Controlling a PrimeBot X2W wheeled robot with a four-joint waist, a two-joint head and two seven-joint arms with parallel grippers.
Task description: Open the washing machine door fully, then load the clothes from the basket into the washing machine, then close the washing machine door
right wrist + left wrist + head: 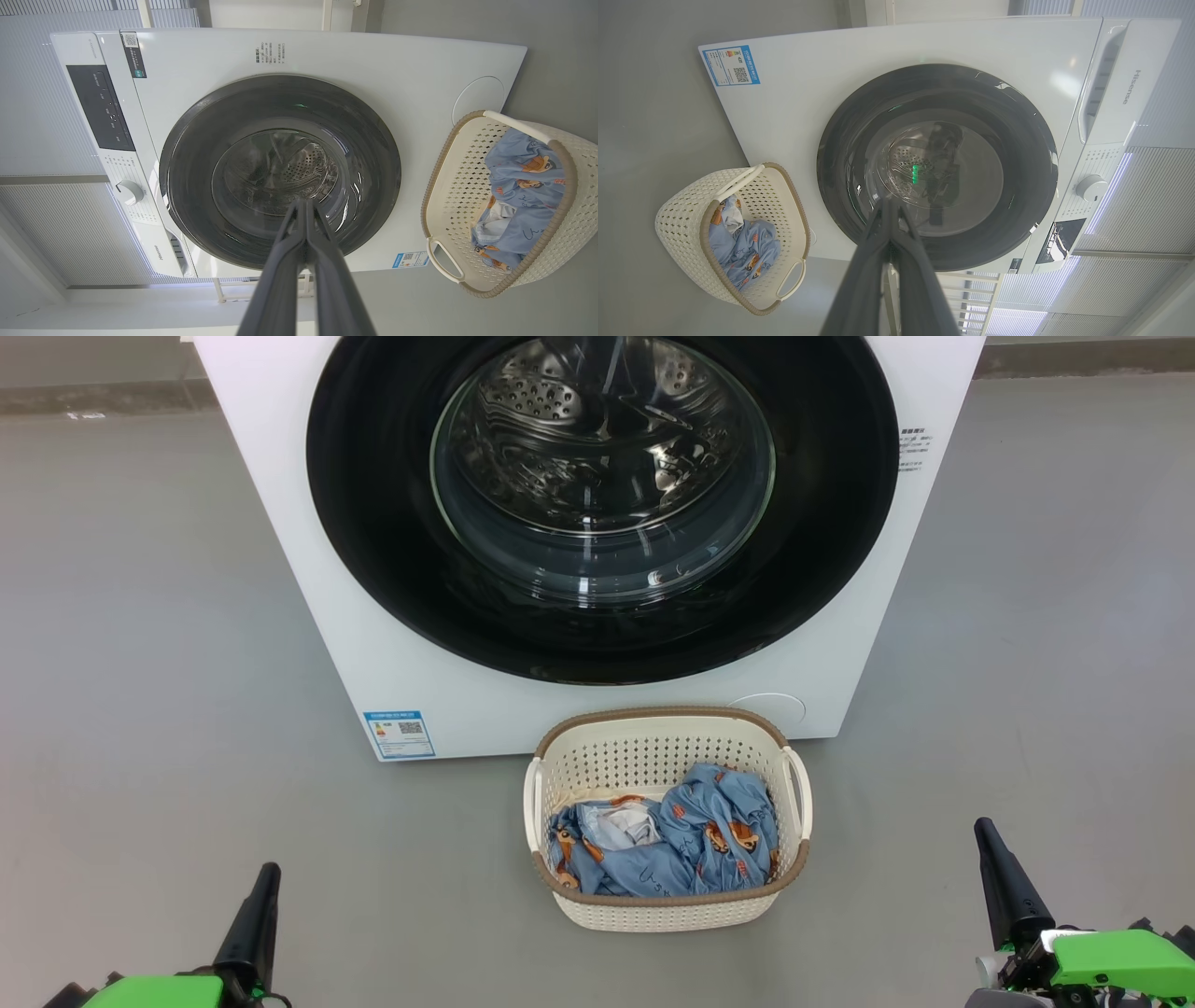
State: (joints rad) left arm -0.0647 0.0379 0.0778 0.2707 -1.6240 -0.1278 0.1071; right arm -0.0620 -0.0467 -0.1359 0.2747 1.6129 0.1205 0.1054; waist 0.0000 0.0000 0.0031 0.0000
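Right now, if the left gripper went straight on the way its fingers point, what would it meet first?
Probably the washing machine door, which looks shut: the left gripper, fingers together, lines up with its glass centre, with nothing in between. How far off it is, I cannot tell.

**Gloss, steel, plastic, cloth**

At the top of the frame, the washing machine point(467, 719) has a smooth, glossy white shell. The washing machine door point(373, 523) is glossy black around clear glass, and shiny perforated steel shows behind it. At lower centre, the basket point(653, 915) is matt cream perforated plastic with a brown woven-look rim. It holds the clothes point(709, 840), soft creased blue cloth.
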